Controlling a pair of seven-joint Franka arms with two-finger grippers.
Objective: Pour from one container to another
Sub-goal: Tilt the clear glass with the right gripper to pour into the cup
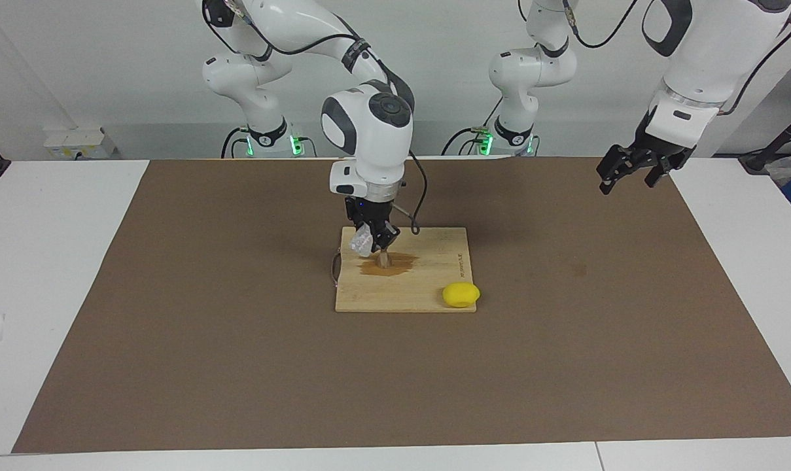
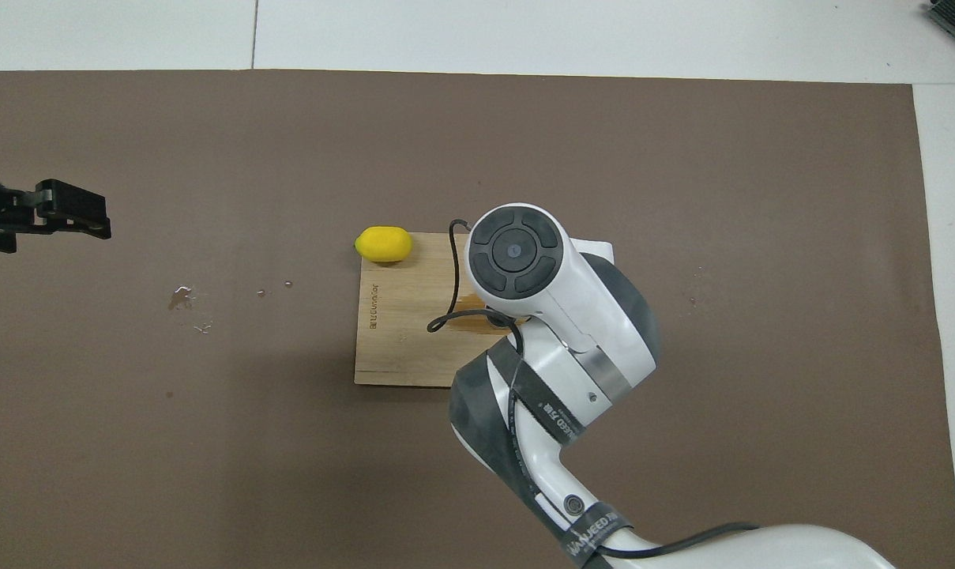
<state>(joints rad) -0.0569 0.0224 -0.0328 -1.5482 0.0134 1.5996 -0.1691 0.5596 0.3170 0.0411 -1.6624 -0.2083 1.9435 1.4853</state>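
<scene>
The wooden board [image 1: 428, 275] already has a brown wet patch [image 1: 388, 264], so more drink could miss and spill, because the metal jigger [image 1: 384, 260] has a tiny mouth. The right pincer [image 1: 373, 243] is clenched on the glass tumbler [image 1: 361, 243], tipped down toward the jigger standing upright mid-board. The left pincer [image 1: 631, 171] waits released, well apart. A lemon [image 1: 461, 294] sits at the board's corner.

Overhead: right arm's wrist covers the right claw, glass tumbler, jigger and part of the cutting board [image 2: 402, 316]. Left arm cut off by the frame edge; only its claw [image 2: 74, 210] shows. Facing: jigger [image 1: 384, 260] on the board, mostly hidden under the right claw [image 1: 377, 241]; tumbler [image 1: 361, 243] contents unreadable.
</scene>
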